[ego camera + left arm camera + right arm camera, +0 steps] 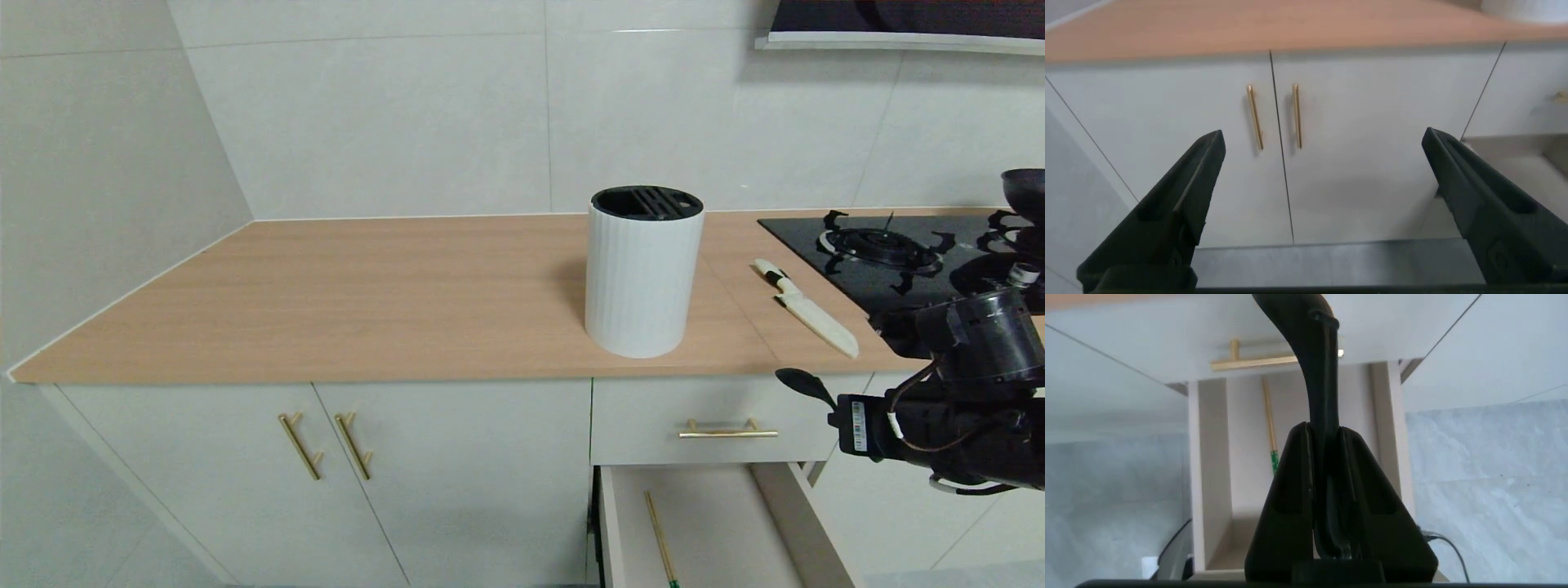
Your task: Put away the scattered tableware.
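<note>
Head view: right gripper (837, 412) clamps black spoon (796, 379) just off counter (408, 286) edge; open drawer (784, 498) cut off below; left gripper (1323, 155) fingers apart.

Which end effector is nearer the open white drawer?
Right. The right end effector, shut on a black spoon, hangs close above the open white drawer; the left end effector faces the gold-handled cabinet doors beside it.

I see a wooden bench (367, 294) carrying a white ribbed cutlery holder (643, 282), standing upright. At its 3 o'clock a cream-bladed knife (804, 306) lies flat, apart from it. At the knife's 1 o'clock sits a black gas hob (890, 253).
</note>
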Tool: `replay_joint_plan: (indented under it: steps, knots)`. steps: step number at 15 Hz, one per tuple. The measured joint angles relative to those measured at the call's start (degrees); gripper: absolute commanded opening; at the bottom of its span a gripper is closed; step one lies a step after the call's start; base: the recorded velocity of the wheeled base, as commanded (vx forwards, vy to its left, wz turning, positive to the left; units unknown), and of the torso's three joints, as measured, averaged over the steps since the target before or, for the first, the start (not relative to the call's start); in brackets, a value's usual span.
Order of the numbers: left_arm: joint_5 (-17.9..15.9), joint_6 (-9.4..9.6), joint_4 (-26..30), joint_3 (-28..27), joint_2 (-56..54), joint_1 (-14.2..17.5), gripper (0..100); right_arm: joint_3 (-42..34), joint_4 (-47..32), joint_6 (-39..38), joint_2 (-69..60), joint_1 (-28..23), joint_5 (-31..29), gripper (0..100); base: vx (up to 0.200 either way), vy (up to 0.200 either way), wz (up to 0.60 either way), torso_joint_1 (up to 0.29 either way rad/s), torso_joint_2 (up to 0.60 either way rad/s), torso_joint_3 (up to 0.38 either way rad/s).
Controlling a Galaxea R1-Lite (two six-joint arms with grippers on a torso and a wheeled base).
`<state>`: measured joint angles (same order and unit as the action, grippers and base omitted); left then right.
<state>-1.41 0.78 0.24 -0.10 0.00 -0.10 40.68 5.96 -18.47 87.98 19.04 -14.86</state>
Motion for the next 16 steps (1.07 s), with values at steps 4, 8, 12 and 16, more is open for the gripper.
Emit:
replay_joint_plan:
  steps: [4, 8, 12, 16]
  knots:
    - [0.0, 0.0, 0.0, 0.0, 0.0, -0.01, 100, -0.11, 0.0, 0.0, 0.5, 0.05, 0.02, 0, 0.0, 0.0, 0.0, -0.206, 0.5, 0.283]
    - [0.0, 0.0, -0.04, 0.0, 0.0, -0.01, 100, -0.24, 0.0, 0.02, 1.51, 0.09, 0.02, 0, 0.0, 0.0, 0.0, -0.185, 0.49, 0.292]
    - [0.0, 0.01, 0.0, 0.0, 0.0, 0.02, 100, -0.33, 0.0, 0.02, 2.18, 0.33, 0.02, 0, 0.0, 0.0, 0.0, -0.162, 0.46, 0.299]
    - [0.0, 0.0, 0.0, 0.0, 0.0, 0.02, 100, -0.33, 0.0, 0.02, 2.93, 0.44, 0.02, 0, 0.0, 0.0, 0.0, -0.129, 0.45, 0.319]
